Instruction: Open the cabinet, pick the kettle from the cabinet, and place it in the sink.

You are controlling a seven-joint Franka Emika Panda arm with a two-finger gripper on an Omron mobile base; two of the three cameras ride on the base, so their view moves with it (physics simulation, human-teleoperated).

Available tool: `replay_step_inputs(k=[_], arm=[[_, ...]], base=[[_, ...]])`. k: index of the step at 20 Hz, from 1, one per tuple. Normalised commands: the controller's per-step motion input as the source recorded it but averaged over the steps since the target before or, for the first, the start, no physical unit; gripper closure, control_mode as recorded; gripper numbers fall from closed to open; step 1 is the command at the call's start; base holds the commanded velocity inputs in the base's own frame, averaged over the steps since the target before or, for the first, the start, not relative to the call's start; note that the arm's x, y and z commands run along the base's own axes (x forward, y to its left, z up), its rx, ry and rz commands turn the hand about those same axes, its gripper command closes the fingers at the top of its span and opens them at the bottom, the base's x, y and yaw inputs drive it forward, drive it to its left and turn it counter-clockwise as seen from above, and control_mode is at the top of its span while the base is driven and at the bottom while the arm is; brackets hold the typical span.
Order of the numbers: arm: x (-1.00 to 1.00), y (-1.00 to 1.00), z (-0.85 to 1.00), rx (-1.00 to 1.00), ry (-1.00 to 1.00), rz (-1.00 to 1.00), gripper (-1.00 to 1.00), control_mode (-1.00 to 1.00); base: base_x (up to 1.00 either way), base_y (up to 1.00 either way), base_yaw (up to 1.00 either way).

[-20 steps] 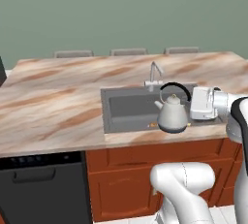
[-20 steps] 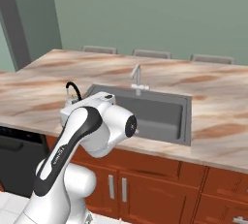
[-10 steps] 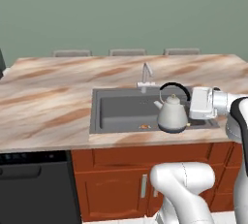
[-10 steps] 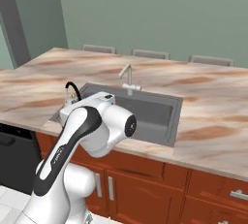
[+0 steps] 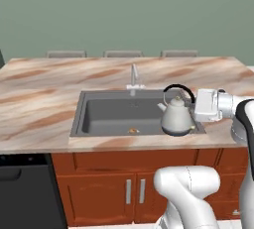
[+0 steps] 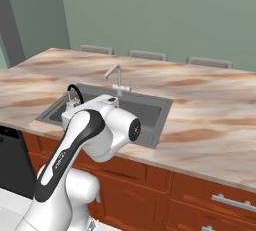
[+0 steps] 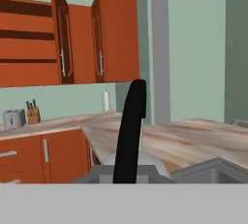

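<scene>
— At the left, on the bench [image 5: 39,109]: bare marbled top, nothing to dodge. Next along, the sink [image 5: 109,116]?
— Wide, dark, sunk into the bench. Holds just a small brown speck [image 5: 132,130] by the front wall. Slim faucet [image 5: 133,77] upright behind the middle of the back rim.
— And the kettle [image 5: 176,116]?
— Right of the faucet, over the right end of the sink, upright, spout pointing left. Hangs by its black arched handle [image 5: 178,90]. Seems clear of the basin floor, though hard to judge how high.
— Fingers [image 5: 194,106]?
— Pinched tight on the right side of that handle, reaching in from the right.
— So, how to set it down well?
— Shift a little left first, probably: sits close to the right and front rims here, and could catch an edge going down. Stop short of the faucet. Then lower straight and slow, keeping the base level. Expect some swing under a thin handle, so no quick moves.
— And the release?
— Only once the base rests flat on the basin floor. Open, then lift straight up, clear of the handle arch.
</scene>
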Motion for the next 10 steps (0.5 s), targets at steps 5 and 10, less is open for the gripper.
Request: replay_step_inputs(k=[5,10], arm=[[0.0,0.0,0.0,0.0,0.0,0.0,1.0,1.0],[0.0,0.0,0.0,0.0,0.0,0.0,1.0,1.0]], base=[[0.21,-0.54,0.03],[0.3,-0.48,0.0]])
